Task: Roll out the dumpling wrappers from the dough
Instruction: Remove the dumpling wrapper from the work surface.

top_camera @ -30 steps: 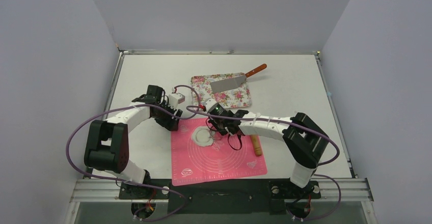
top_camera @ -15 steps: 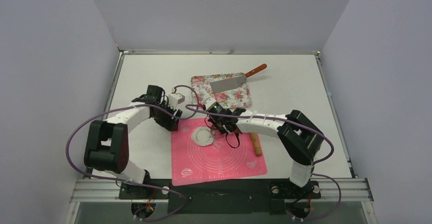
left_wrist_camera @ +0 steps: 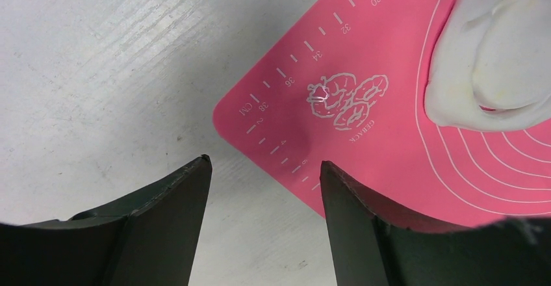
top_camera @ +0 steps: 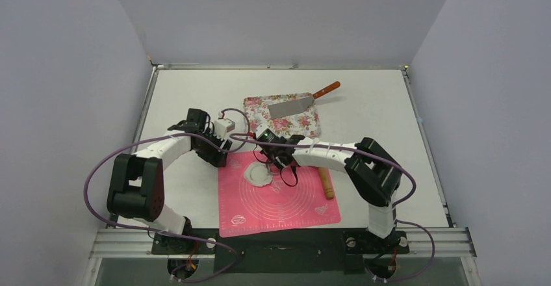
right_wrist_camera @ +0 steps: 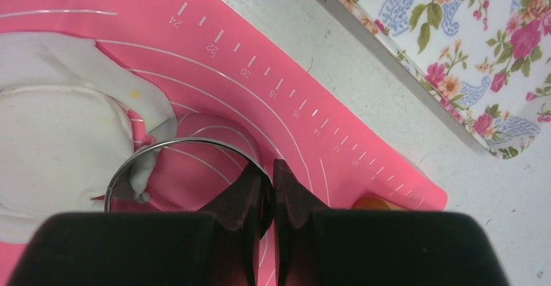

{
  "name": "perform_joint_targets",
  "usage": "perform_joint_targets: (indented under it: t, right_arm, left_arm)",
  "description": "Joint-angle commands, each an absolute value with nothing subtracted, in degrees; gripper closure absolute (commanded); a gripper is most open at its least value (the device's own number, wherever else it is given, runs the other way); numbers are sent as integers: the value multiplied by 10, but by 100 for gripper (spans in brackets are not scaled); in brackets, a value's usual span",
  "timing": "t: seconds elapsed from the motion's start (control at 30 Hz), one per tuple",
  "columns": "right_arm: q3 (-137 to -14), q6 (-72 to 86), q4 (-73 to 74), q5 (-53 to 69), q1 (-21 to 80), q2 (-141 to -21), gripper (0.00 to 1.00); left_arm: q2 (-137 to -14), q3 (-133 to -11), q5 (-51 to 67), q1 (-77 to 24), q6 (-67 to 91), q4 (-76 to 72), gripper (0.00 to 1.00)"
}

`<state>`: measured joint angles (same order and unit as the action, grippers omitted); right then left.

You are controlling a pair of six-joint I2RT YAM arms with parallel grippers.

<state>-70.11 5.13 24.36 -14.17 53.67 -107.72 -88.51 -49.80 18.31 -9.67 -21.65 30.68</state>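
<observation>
Currently right claw [right_wrist_camera: 271,169] is clamped on ring cutter [right_wrist_camera: 162,144] wall; dough [right_wrist_camera: 52,143] is found just left of it, edge overlapped by the ring. Left claw [left_wrist_camera: 265,169] is spread wide, farther off.

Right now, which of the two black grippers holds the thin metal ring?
The right gripper: it pinches the thin metal ring at the edge of the soft white dough; the left gripper is open, empty.

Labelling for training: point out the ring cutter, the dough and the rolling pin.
ring cutter [right_wrist_camera: 182,141], right wrist view, upper rim.
dough [right_wrist_camera: 58,58], right wrist view, outer flat band.
rolling pin [top_camera: 325,183], top view, mid-shaft.
</observation>
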Motion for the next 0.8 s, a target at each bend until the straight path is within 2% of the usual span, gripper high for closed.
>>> perform_joint_targets:
  t: [0.0,0.77]
  right_arm:
    - [-744,50,194,-207,525,-1085,100]
    - [-834,13,158,-210,516,-1134,100]
  left_arm:
    - [-866,-518,189,-100,-230,311,39]
    - [-845,-520,184,-86,-229,314,39]
